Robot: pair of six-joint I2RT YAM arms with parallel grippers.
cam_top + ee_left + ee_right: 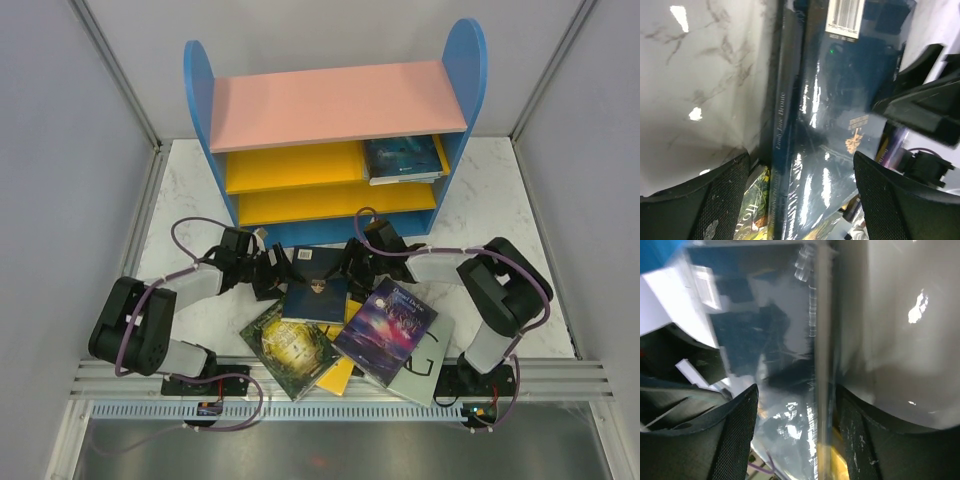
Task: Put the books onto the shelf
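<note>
marble-patterned white table (480, 200) carries everything in the view from above. at its far edge stands the shelf (330, 105), with blue sides, a pink top and two yellow boards. a dark teal book (400, 158) lies flat at the right end of the upper yellow board. the other books sit in a loose heap between the two arms, near the front edge. the navy book (318, 285) is on top at the middle, just in front of the shelf's blue base. the green-gold book (288, 345) is to its near left and the purple book (388, 325) to its near right. the yellow book (340, 377) pokes out from under those two, and the pale grey book (428, 362) with its big "g" lies under the purple one. the left gripper (272, 272) and the right gripper (355, 265) flank the navy book, one at each side edge.

from the left wrist, the left gripper (801, 157) stands spread wide, its fingers (715, 200) well apart and clamped on nothing i can see. the navy book (835, 115) fills the space beyond them, spine towards the bare table (705, 90) and a barcode (845, 17) at the far end. a corner of the green-gold book (757, 200) shows beneath it.

from the right wrist, the right gripper (796, 392) is parted too. the glossy navy book (775, 340) runs between its fingers (735, 440), the book's edge just beside the right-hand one. i cannot tell whether they touch. a sliver of the yellow book (837, 460) shows low down.
</note>
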